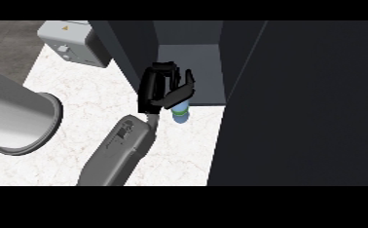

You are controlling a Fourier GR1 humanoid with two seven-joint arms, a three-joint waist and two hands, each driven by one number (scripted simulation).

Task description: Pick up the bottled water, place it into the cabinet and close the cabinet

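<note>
1. My hand point(161, 89) is over the bottled water point(181, 112) but does not hold it; most of the bottle is hidden behind my fingers, and only its pale blue lower end shows below them. Which of my arms this is I cannot tell for certain; it comes up from the lower left, and no other hand shows.
2. The bottle stands on the white tabletop, just in front of the front lip of the cabinet point(188, 59). It is not yet set down inside.
3. To do this well, I judge I should grip it and carry it in over the grey shelf floor, well past the lip, so it will not catch the door.
4. I would keep it clear of the dark left wall, which my hand is very near.
5. I would bring it upright, lower it until the base rests flat, and only then uncurl my fingers.
6. The big dark door point(295, 105) at the right stands open; closing it comes afterwards.
</note>
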